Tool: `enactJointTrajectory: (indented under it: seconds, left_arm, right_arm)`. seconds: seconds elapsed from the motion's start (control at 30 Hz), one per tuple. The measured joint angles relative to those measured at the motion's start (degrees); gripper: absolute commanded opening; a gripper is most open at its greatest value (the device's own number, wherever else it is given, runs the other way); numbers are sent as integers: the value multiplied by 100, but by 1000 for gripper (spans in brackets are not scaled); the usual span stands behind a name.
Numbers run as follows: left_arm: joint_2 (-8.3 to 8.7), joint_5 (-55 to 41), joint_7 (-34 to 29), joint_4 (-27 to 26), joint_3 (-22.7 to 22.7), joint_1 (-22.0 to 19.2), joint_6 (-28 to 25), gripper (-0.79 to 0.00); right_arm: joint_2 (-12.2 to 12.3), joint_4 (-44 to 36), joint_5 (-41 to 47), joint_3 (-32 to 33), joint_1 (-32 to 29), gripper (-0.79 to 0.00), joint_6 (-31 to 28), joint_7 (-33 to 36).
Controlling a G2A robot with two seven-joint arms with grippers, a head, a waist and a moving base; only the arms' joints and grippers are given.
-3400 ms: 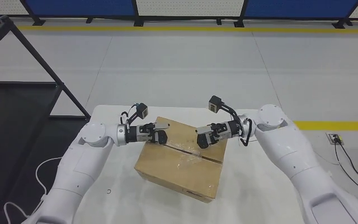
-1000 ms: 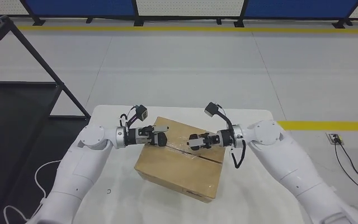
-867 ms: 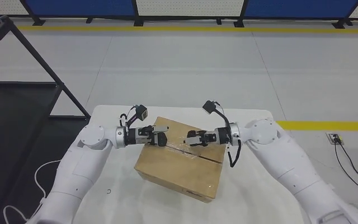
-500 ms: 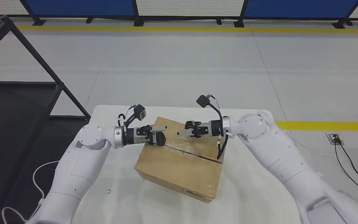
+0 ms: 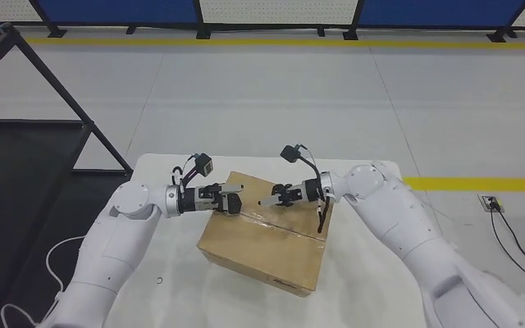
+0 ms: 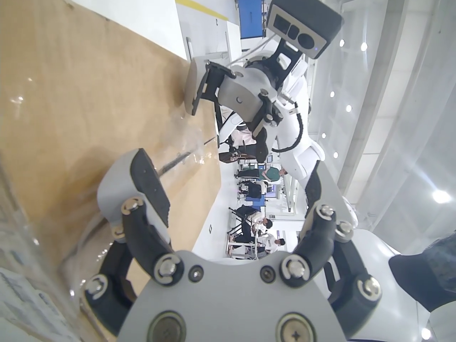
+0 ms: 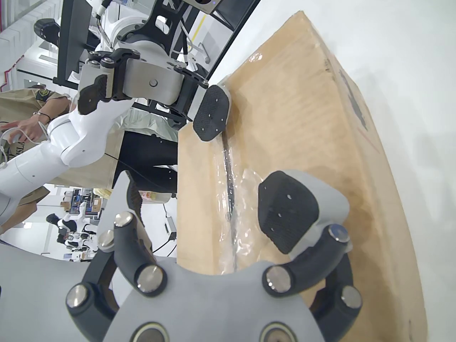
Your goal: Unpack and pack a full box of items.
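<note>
Brown cardboard box (image 5: 261, 239) on white table (image 5: 176, 256), clear tape (image 7: 245, 179) along top seam. L gripper (image 5: 235, 201) fingers apart at seam's end. R gripper (image 5: 271, 198) fingers apart over seam.

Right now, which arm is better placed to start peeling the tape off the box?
Probably the right. The right gripper, fingers open, straddles the taped seam mid-lid. The left gripper, also open, sits at the seam's end by the box edge.
</note>
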Motion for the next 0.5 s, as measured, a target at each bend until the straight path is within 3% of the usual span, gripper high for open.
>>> enactJointTrajectory:
  seconds: [0.17, 0.5]
  left_arm:
    - [0, -1, -33, 48, 7, -29, 0, 0]
    - [-6, -29, -25, 55, 25, -31, -7, 0]
  right_arm:
    - [128, -302, 264, -84, -36, 0, 8, -2]
    - [379, -713, 141, -235, -36, 0, -576, -587]
